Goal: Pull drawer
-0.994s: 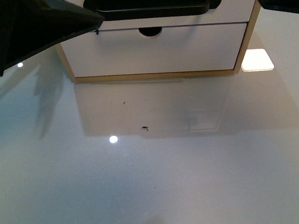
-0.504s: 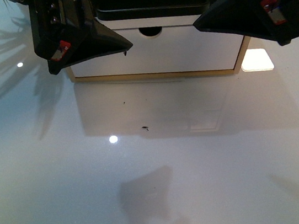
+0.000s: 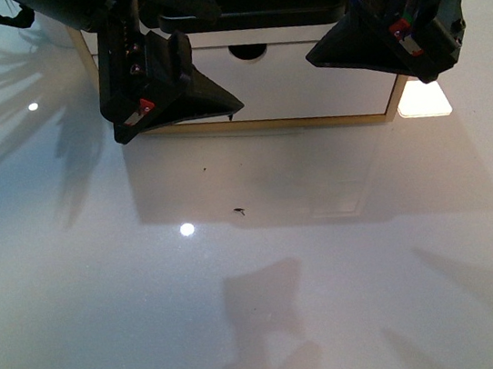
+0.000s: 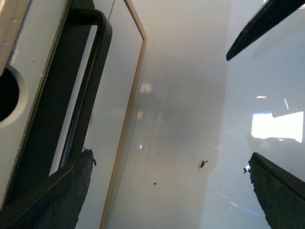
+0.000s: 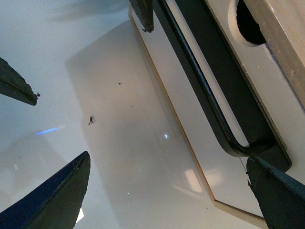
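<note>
Before drawer (image 3: 277, 6), contents unseen, L gripper (image 4: 170, 160) & R gripper (image 5: 167, 161) jaws spread.

Partly out of sight
In the front view the left tool (image 4: 171, 160) and right tool (image 5: 167, 160) cover both ends of the handle (image 3: 287, 15), the top edge clips the notch of the drawer (image 3: 290, 35), and the specks (image 3: 239, 210) on the table (image 3: 332, 273) are too small to identify.

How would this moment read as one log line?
left claw: open, by handle | right claw: open, by handle | drawer: handle not gripped
</note>
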Controlling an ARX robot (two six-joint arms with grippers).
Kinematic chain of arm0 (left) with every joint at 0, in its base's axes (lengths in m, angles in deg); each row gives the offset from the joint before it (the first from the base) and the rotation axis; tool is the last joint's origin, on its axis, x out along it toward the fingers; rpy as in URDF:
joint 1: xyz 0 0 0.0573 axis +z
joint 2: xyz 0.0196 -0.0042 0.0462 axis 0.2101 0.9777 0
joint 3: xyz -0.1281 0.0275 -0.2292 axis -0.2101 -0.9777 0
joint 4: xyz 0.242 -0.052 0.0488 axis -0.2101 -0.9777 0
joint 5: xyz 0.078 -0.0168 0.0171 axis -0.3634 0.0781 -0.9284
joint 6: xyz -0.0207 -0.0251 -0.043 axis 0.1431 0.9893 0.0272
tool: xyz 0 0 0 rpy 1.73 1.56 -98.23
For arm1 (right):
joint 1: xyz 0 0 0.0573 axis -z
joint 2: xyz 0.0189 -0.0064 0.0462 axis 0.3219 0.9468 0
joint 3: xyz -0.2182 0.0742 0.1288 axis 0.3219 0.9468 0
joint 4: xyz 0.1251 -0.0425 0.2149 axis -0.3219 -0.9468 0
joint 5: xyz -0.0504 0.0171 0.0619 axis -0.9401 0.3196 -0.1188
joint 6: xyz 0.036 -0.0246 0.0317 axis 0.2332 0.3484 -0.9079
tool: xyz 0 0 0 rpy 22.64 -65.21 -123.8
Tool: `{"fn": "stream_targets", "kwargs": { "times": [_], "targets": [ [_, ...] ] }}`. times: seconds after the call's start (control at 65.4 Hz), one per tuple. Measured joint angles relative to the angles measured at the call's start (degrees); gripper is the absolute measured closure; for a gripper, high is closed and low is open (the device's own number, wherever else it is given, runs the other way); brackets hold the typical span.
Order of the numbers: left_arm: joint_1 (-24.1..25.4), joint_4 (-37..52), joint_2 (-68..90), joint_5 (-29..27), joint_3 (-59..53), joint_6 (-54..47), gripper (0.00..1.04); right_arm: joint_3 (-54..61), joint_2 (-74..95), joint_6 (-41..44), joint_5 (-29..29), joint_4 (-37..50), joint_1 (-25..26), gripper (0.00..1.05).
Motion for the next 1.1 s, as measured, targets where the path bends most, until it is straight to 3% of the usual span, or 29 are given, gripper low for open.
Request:
{"fn": "stream_targets", "kwargs": {
  "times": [0.917, 1.101],
  "targets": [
    [-1.2, 1.8, 6.6, -1.9, 4.9, 0.0, 0.07, -3.3, 4.3, -0.1, 1.2, 2.4, 0.4, 0.09],
    [-0.6, -1.7, 6.7, -0.5, 6.1, -0.6, 0.07, -3.9, 4.6, -0.2, 1.6, 2.1, 0.4, 0.09]
  ]
}}
